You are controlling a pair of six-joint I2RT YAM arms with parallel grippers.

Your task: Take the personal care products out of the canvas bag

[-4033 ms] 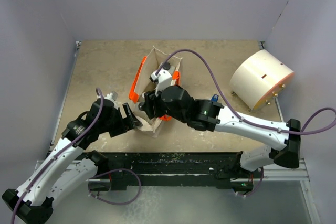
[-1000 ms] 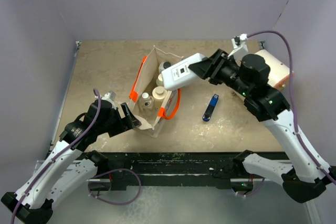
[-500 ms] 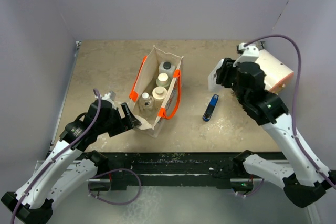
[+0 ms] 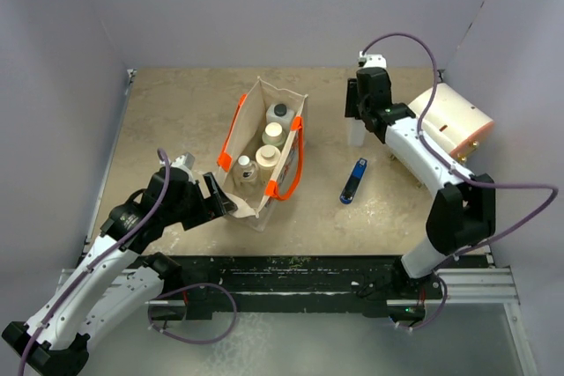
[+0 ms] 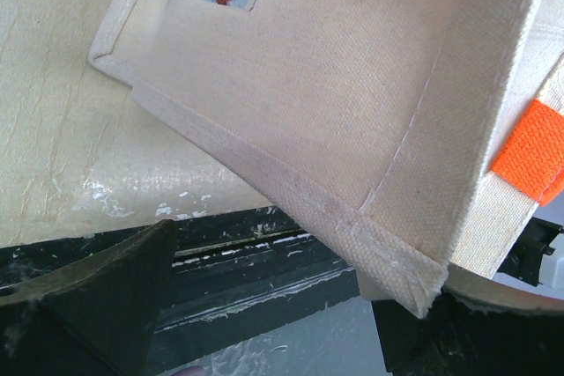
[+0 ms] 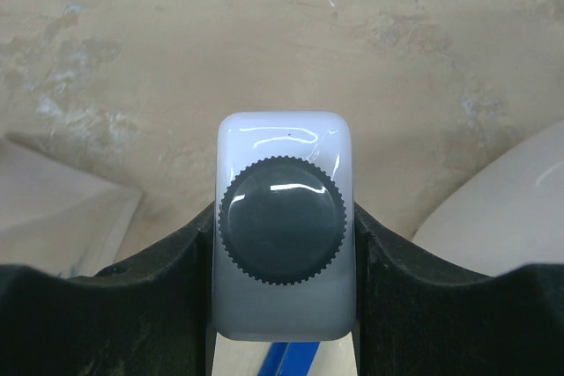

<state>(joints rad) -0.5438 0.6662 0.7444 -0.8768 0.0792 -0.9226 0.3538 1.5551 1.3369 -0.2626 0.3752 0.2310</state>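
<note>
A: Your right jaws are closed on a white squarish bottle with a dark ribbed cap. In the right wrist view a black finger presses against each flat side. You look straight down on the cap, so the bottle is upright.

B: From above, you can see that bottle out of the bag, over the far part of the beige mottled worktop. It is between the bag and the big cream cylinder. You cannot tell whether its base touches the worktop.

A: A flat blue stick lies on the worktop, a little nearer to you than the bottle and apart from it.

B: Your left jaws stand open. In the left wrist view, the bottom corner of the cream canvas tote bag with orange handles sits by one dark finger. The other finger is clear of the cloth.

A: The bag sits mid-worktop with its mouth open upward. Four bottles stand in a row inside it:
- Farthest from you is a white bottle with a dark cap.
- Next is a beige round bottle with a cream cap.
- After that comes a second beige cream-capped bottle.
- Nearest your left jaws is a small bottle with a pale silvery cap.
</note>
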